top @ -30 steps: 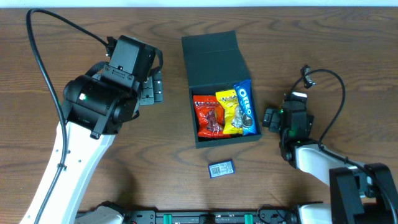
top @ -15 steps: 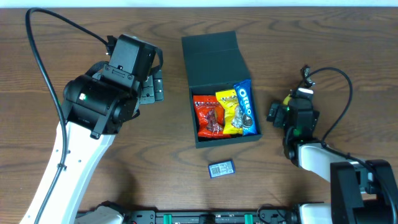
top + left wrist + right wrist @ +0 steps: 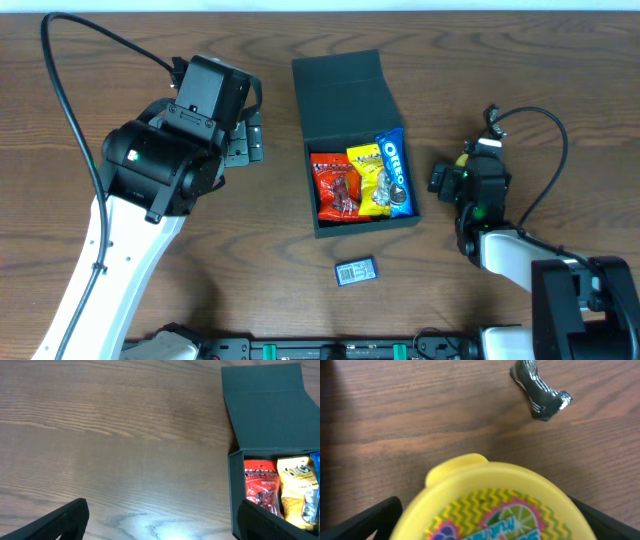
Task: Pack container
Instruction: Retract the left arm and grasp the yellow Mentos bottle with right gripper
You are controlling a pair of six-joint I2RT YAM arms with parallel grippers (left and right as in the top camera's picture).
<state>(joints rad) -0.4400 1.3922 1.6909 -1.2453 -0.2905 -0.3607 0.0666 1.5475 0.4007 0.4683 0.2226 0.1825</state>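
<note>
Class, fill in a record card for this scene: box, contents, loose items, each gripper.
Box: dark green-black square cardboard container, flap lid open
Contents: red snack packet, yellow snack packet, blue Oreo packet
Loose item: small dark barcode-labelled packet on the wooden table, near the box
Left gripper: open, empty
Right gripper: still open, starting to close on a yellow round printed tub, beside the box

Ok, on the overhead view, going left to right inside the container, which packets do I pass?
red packet → yellow packet → blue Oreo packet
</note>
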